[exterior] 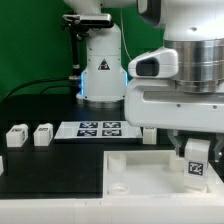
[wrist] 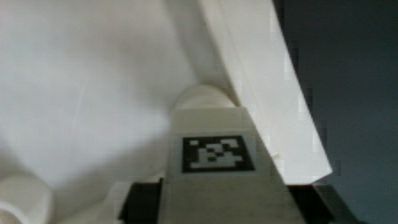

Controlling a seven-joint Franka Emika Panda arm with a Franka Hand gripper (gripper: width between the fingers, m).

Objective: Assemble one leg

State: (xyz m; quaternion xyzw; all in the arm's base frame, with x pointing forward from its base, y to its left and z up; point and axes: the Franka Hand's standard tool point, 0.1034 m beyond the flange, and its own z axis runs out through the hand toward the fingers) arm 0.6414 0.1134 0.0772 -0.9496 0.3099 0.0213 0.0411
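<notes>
1. The leg (exterior: 196, 171) sits at the lower right of the exterior view, tag facing the camera, over the right end of the large white square part (exterior: 135, 180). In the wrist view the rounded shape past the leg's end is that part's corner socket, beside the raised rim (wrist: 267, 90).
2. Your gripper (exterior: 195, 158) is clamped on the leg, a finger on either side; the dark pads (wrist: 139, 200) flank its base.
3. The corner hole under the leg shows in neither view, so you cannot confirm alignment. As I judge it, the tip could catch the rim instead of a hole, which would tilt the leg in the grasp or shove the part across the bench (exterior: 50, 175).
4. The rim runs close beside the leg, leaving little room sideways.
5. A spare leg (exterior: 148, 132) stands just past the part's far edge.
6. Two more legs (exterior: 30, 135) at left centre are well apart.
7. The marker board (exterior: 100, 128) lies between them and the spare leg.
8. Your free room looks to be upward and toward the part's flat middle.
</notes>
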